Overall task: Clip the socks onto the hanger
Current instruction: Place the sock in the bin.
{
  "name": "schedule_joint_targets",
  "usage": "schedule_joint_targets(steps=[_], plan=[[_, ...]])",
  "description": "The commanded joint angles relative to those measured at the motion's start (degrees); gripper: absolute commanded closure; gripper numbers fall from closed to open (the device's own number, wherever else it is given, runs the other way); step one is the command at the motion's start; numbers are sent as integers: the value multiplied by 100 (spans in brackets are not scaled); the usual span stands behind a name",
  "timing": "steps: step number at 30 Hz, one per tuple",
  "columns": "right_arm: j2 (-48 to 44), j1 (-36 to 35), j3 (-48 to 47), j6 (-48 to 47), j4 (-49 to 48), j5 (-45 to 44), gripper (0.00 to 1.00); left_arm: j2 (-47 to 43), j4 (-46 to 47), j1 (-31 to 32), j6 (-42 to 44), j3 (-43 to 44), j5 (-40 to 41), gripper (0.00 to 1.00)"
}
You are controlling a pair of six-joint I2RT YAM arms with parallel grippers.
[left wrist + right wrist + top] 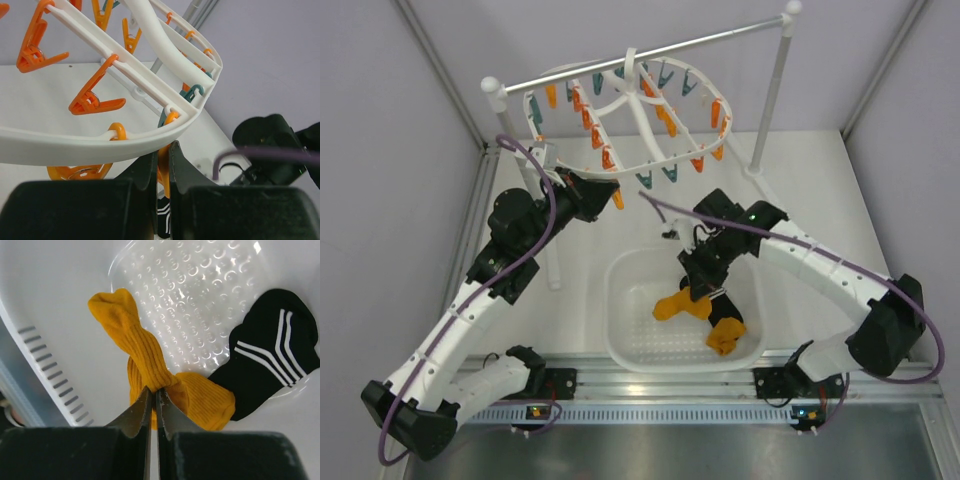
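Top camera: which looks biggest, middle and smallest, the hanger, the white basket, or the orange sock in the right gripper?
1. hanger, though it hangs nearer the camera, so it only roughly beats the basket
2. white basket
3. orange sock, pinched by the right gripper

The table [810, 200] has a plain white top. A white plastic basket [613, 320] sits on it just inside the middle of the near edge. Two thin white posts stand on the top, well apart: the left post [551, 268] by the left edge and the right post [772, 100] towards the far right corner. A silver rail [660, 385] runs along the near edge, with the left arm base [530, 375] and the right arm base [785, 385] bolted to it.
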State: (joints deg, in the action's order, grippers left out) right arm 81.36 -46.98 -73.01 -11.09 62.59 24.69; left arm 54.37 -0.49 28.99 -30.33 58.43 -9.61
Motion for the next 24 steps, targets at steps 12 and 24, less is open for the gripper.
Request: schedule_joint_targets(steps=[12, 24], plan=[[-50, 1366, 683, 3085, -659, 2516, 100, -67, -329, 54, -8, -122, -349, 100], [-59, 1762, 1351, 3903, -1809, 5406, 100, -23, -258, 54, -131, -122, -384, 100]])
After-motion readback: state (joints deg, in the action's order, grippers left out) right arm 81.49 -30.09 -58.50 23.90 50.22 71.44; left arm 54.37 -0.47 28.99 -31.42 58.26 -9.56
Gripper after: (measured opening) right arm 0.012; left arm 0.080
